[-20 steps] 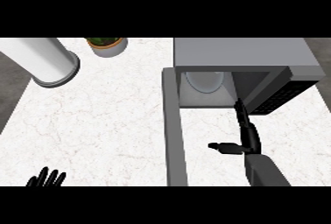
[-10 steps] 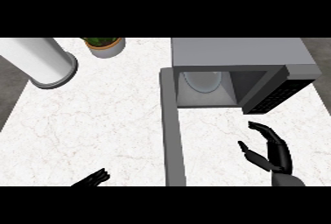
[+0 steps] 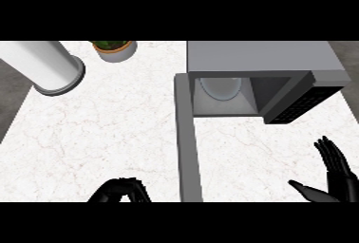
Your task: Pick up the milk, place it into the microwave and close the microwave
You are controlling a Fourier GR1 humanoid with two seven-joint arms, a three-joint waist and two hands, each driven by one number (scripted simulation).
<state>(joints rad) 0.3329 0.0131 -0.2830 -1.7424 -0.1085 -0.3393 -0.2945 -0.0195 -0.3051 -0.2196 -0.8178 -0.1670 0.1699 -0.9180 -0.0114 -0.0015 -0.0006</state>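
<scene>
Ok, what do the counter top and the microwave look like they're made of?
The counter top looks like white marble or a marble-look slab, going by its faint veins. The microwave has a matte grey casing, painted metal or plastic; the look leaves it open.

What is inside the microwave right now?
A pale rounded thing shows inside the open microwave; milk or turntable, I cannot tell. Its roof hides the cavity's back.
</scene>
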